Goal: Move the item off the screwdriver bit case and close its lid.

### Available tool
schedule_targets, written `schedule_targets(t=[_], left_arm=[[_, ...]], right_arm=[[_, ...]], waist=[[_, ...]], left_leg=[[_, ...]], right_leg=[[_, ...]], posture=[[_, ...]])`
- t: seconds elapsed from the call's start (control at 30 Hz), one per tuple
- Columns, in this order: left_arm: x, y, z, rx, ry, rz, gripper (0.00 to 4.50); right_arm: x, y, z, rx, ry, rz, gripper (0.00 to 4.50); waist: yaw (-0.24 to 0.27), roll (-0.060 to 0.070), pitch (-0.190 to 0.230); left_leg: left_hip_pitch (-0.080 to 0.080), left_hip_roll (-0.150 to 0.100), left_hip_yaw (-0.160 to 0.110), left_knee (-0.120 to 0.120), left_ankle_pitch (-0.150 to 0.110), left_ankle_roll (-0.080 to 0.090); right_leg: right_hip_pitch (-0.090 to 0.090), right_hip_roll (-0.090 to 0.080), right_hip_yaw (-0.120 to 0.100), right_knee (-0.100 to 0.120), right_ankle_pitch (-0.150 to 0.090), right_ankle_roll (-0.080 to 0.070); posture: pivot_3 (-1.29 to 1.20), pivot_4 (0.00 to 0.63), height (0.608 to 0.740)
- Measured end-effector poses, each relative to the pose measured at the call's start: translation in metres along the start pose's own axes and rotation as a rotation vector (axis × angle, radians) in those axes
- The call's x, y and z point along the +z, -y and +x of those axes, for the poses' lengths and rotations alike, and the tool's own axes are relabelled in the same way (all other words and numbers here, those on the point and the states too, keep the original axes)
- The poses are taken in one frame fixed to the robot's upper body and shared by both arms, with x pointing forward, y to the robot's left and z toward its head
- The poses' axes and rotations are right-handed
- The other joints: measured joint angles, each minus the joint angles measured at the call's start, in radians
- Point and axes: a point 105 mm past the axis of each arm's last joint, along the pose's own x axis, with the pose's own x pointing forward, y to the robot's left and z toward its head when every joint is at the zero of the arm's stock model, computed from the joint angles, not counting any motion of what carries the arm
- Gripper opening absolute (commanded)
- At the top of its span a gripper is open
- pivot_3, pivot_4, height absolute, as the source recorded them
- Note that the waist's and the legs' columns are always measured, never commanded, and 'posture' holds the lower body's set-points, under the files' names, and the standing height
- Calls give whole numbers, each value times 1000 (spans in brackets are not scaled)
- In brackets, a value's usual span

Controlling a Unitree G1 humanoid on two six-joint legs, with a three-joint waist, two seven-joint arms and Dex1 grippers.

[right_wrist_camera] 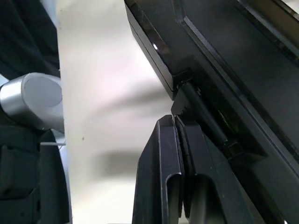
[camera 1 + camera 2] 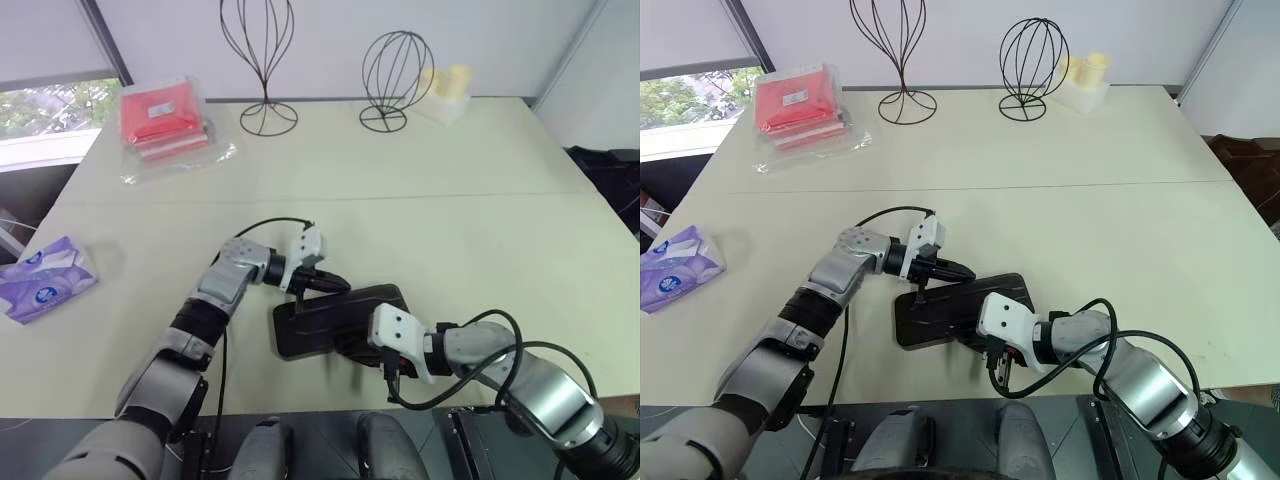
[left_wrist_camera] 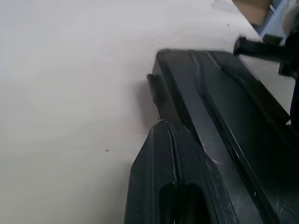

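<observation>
At the far left edge of the head view I see the purple-and-white tissue pack [image 2: 45, 279] lying on the table [image 2: 480, 190], well apart from the case, so the removal part looks done. Upper left sits a red packet in clear wrap [image 2: 165, 122], which I leave alone.

Moving toward centre, my left gripper [image 2: 332, 285] has its fingers clenched together on nothing, the tips resting at the far edge of the screwdriver bit case [image 2: 335, 320], which lies flat in the lower middle of the frame. The smoky lid [image 2: 950, 308] appears to be down over the tray, though I cannot tell whether the latch has caught.

Right of that, my right gripper [image 2: 375, 362] is likewise pinched shut and empty, nosing against the case's near edge; its wrist view shows the tips just under the rim.

To finish well, I judge I should press downward on the lid with the closed fingertips near the latch side, while the other arm braces the case so it does not skid.
</observation>
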Motion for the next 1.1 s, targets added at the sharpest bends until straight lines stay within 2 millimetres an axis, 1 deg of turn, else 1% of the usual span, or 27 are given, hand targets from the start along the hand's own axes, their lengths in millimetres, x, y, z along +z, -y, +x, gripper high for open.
schedule_targets(t=[0.1, 0.43, 0.7, 0.93, 1.03, 1.1], left_arm=[[-4, 3, 3, -5, -10, 23, 0], [-3, 4, 7, -9, -35, 107, 0], [-4, 3, 7, -4, -46, 115, 0], [-5, 2, 5, 5, -45, 107, 0], [-4, 3, 6, 3, -34, 88, 0], [-4, 2, 3, 13, -22, 58, 0]], right_arm=[[-1, -1, 0, 2, -2, 7, 56], [-4, -1, 2, -6, -6, 10, 56], [-7, 1, 10, -24, -10, -43, 56], [-7, 2, 11, -26, -5, -50, 56], [-8, 2, 5, -20, -23, -30, 56], [-5, 6, -10, -25, -42, -28, 56]], waist=[[0, 0, 0], [2, 0, 0], [0, 0, -1], [-1, 0, -1], [0, 0, -1], [2, 0, -1]], left_leg=[[0, 0, 0, 0, 0, 0], [2, 0, 0, 0, 0, 0], [4, 0, 0, 0, 0, 0], [7, 0, -1, 0, 0, 0], [6, 0, -1, 0, 0, 0], [3, 0, -2, 1, 0, 0]], right_leg=[[0, 0, 0, 0, 0, 0], [3, 0, 0, 0, 0, 0], [6, 0, -1, -1, 0, 0], [8, 0, -1, 0, 0, 0], [8, 0, -1, -1, 0, 0], [6, 0, -1, -2, 0, 0]], posture=[[0, 150, 740], [0, 150, 740], [0, 150, 740], [0, 150, 740], [0, 150, 740], [0, 150, 740]])
